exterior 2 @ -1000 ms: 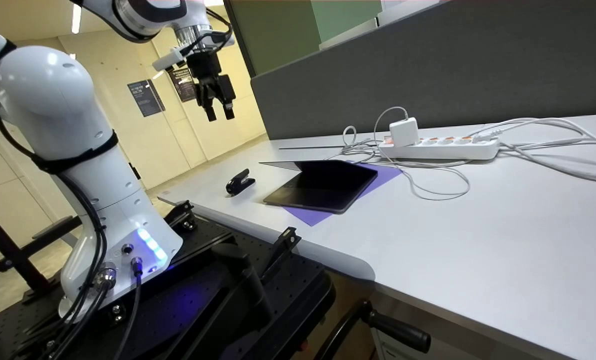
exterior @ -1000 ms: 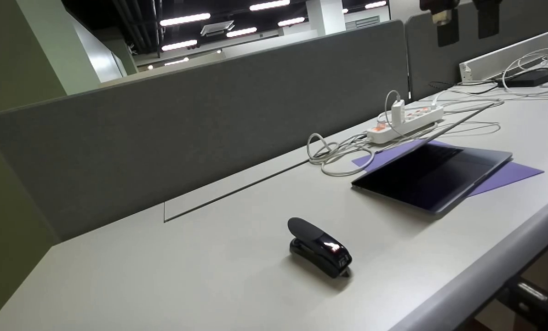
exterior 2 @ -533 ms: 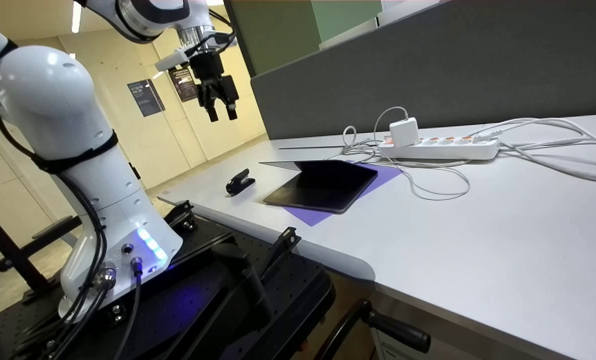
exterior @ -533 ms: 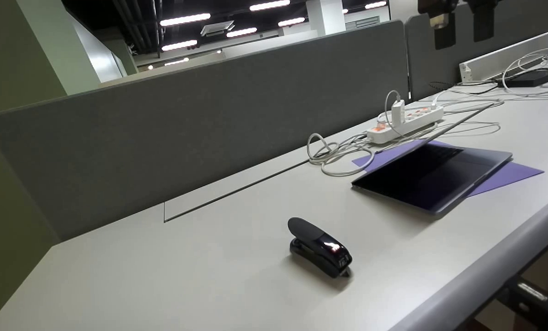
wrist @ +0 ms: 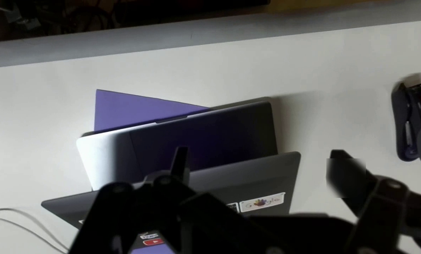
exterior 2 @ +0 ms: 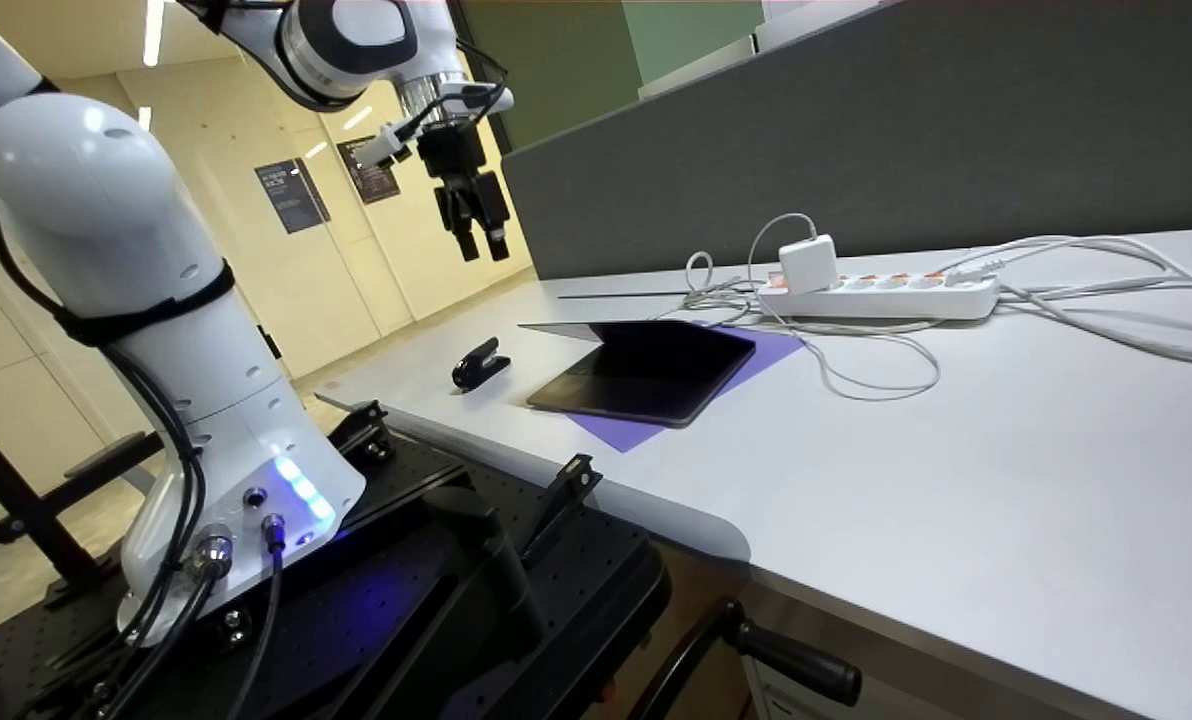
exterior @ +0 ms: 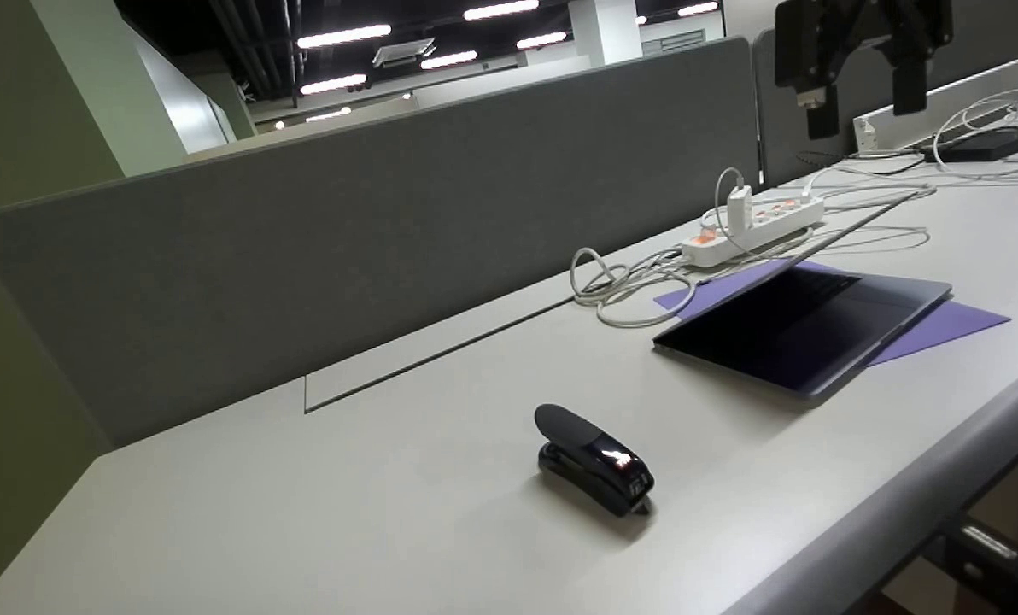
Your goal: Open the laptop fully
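The laptop point(exterior: 816, 329) lies on the table with its lid partly raised over the dark base. It shows in both exterior views point(exterior 2: 636, 388). In the wrist view, the laptop point(wrist: 210, 137) shows its dark base, and the sticker-covered outer side of the lid point(wrist: 253, 176) faces the camera. The lid hides the rear of the base. My gripper point(wrist: 259, 152) is open, with nothing between its fingers. It hangs in the air above the table, apart from the laptop, in both exterior views point(exterior: 866, 107) point(exterior 2: 483, 246).
A black stapler point(exterior: 594, 461) lies beside the laptop. A purple sheet point(exterior 2: 621, 432) lies under the laptop. A white power strip point(exterior 2: 881, 297) with a charger and loose cables stands behind it. A grey partition point(exterior: 389, 248) runs along the table's rear. The table's front edge point(wrist: 196, 38) is near the laptop.
My gripper has moved lower in both exterior views, and to the right in the view that shows the arm. The laptop and the stapler have not moved.
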Controlling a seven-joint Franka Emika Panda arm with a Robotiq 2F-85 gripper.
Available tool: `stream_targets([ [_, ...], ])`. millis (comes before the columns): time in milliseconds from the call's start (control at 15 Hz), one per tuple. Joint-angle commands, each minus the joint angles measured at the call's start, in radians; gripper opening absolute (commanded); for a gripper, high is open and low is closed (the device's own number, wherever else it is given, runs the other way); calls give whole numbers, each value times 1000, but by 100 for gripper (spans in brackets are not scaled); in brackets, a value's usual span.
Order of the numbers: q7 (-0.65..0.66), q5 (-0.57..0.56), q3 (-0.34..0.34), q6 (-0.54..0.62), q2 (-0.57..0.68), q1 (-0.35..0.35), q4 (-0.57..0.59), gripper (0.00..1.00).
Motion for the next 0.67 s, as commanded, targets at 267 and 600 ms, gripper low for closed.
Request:
stream_targets([
  [267,66,-56,-33,126,224,-56,1,100],
  [600,81,-103,-58,251,358,-65,1,60],
])
